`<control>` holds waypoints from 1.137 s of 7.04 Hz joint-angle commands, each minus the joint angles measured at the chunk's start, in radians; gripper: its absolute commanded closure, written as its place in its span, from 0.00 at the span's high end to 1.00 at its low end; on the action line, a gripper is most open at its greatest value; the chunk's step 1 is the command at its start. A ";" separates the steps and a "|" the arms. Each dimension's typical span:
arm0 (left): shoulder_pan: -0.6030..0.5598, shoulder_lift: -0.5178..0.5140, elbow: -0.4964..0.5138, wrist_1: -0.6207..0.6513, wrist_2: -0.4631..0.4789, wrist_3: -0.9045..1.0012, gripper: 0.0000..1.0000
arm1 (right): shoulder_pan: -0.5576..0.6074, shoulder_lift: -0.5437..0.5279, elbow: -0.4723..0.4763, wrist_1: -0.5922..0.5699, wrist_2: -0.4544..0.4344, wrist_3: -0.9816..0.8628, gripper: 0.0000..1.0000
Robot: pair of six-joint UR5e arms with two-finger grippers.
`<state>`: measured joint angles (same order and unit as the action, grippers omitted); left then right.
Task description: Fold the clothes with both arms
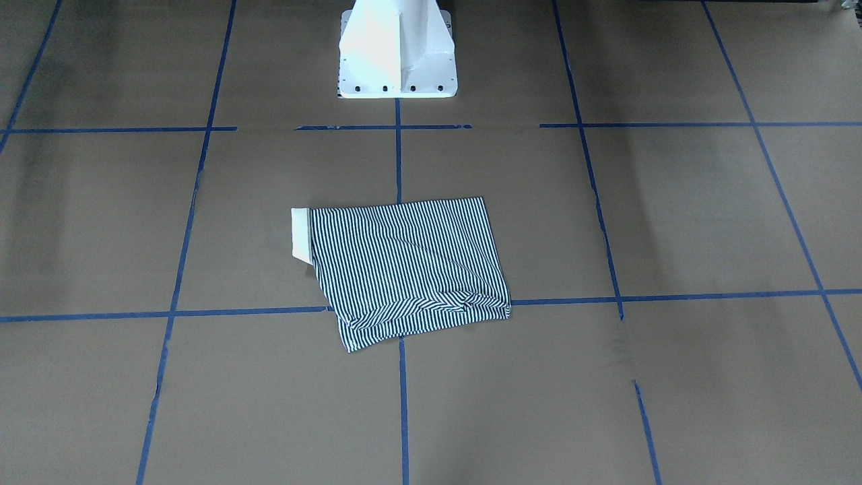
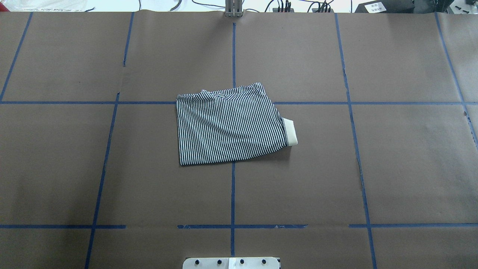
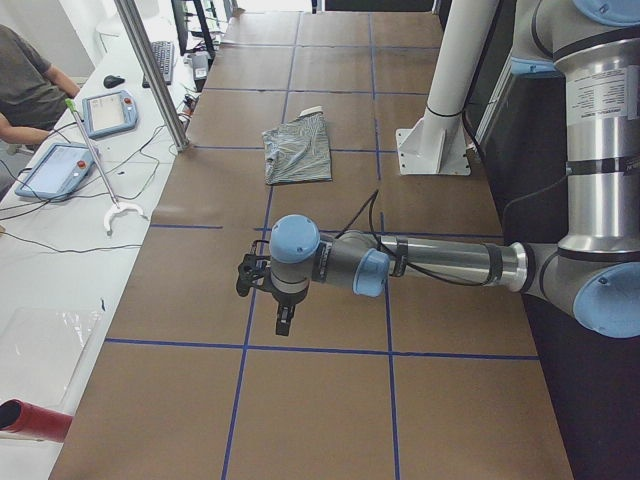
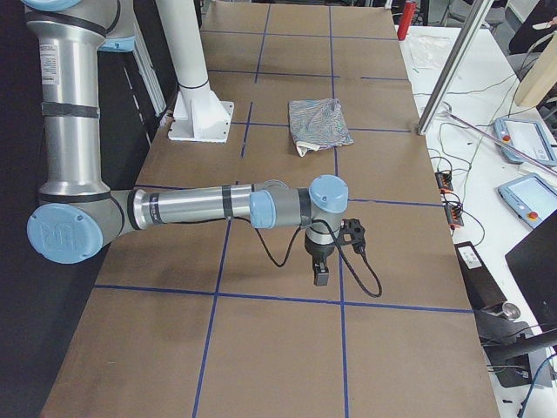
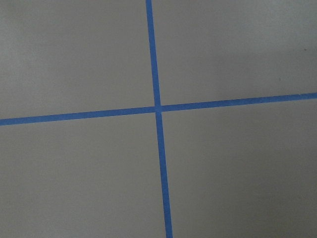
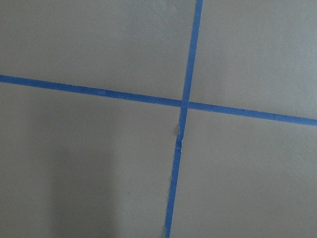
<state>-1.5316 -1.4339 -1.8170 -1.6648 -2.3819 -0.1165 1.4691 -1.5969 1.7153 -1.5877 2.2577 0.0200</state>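
Note:
The striped polo shirt (image 1: 404,269) lies folded into a rough rectangle at the table's middle, with nothing touching it. Its cream collar (image 2: 290,131) sticks out at one side. It also shows in the side views, shirt (image 3: 297,150) and shirt (image 4: 320,122). My left gripper (image 3: 285,322) hangs over bare brown paper far from the shirt, pointing down; I cannot tell if it is open or shut. My right gripper (image 4: 320,274) hangs the same way at the table's other end, and its state cannot be told either. Both wrist views show only brown paper and a blue tape cross.
The white pedestal base (image 1: 397,60) stands at the robot's edge of the table. A side bench holds two teach pendants (image 3: 108,110), cables and a metal post (image 3: 150,70), with a seated person (image 3: 25,80) beside it. Blue tape lines (image 2: 233,186) grid the paper.

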 commanded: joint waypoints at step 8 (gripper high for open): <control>-0.002 0.037 -0.033 0.047 0.099 0.059 1.00 | -0.023 -0.002 -0.025 0.011 0.010 0.009 1.00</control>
<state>-1.5348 -1.3906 -1.8450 -1.5991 -2.3323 -0.0998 1.4474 -1.5996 1.7017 -1.5794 2.2660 0.0326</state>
